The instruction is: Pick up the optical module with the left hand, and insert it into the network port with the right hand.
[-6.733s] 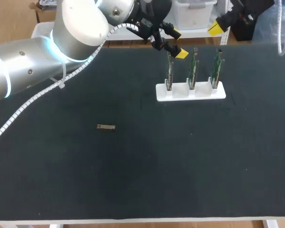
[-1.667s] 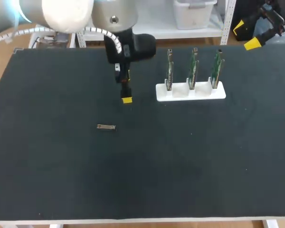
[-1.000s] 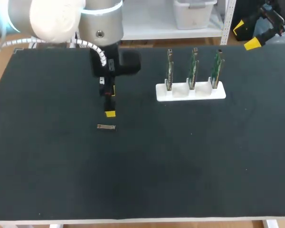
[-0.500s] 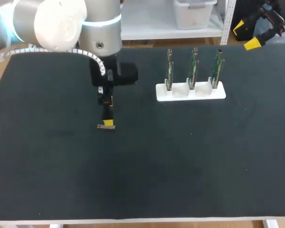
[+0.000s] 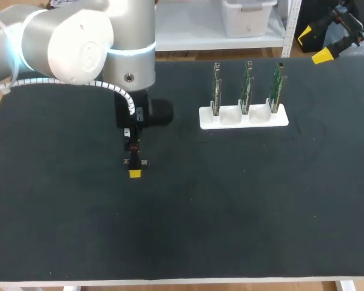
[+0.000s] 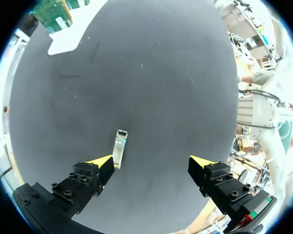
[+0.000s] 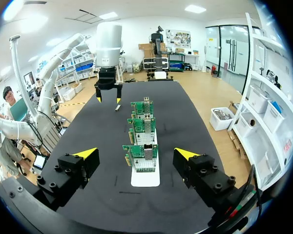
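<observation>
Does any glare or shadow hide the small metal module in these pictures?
Left wrist view: no, the module gleams pale on the dark table, by one finger of the open left gripper. Head view: the gripper itself covers its middle. Right wrist view: it is only a speck.

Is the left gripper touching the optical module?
Cannot tell. Left wrist view: the optical module ends beside one fingertip of the left gripper; neither gap nor contact is plain.

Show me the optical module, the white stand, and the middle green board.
optical module (image 6: 119,147), left wrist view, middle of its metal body.
white stand (image 5: 230,119), head view, front face of its base.
middle green board (image 5: 246,88), head view, halfway up the upright board.
</observation>
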{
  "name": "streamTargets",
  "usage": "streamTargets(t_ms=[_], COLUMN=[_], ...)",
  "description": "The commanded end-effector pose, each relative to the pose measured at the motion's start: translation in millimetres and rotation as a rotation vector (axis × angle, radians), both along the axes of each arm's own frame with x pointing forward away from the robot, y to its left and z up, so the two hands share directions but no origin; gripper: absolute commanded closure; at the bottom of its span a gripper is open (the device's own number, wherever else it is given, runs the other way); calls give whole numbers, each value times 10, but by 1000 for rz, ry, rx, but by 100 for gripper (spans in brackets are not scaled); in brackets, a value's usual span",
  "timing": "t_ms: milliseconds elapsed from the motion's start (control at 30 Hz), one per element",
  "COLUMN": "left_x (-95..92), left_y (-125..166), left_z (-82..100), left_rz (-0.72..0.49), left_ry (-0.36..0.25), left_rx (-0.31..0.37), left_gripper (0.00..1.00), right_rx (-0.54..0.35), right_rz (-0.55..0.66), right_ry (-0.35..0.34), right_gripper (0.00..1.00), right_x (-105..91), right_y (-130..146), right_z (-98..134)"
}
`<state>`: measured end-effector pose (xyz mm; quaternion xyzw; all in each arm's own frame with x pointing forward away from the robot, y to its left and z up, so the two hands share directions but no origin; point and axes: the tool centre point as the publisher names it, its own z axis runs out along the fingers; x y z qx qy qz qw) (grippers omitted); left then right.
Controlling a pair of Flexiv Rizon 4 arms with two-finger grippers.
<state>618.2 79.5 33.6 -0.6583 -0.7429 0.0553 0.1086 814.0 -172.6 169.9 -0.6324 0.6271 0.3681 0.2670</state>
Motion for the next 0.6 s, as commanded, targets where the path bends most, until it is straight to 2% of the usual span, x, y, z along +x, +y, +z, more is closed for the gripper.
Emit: streamTargets(t_ms=[33, 233, 600], left_x=[44, 80, 186], left_y=[47, 98, 109], left_z=[-40, -82, -160], left_rz=[-7, -29, -43], left_ry=[11, 13, -17], left_rx=[8, 13, -17], left_gripper=[0, 0, 0], right_rx=[16, 16, 16], right_rz=[214, 214, 214], right_ry=[161, 161, 161], right_gripper=[0, 0, 0], right_x=[81, 81, 81], right_y=[-12, -12, -12], right_z=[4, 4, 4])
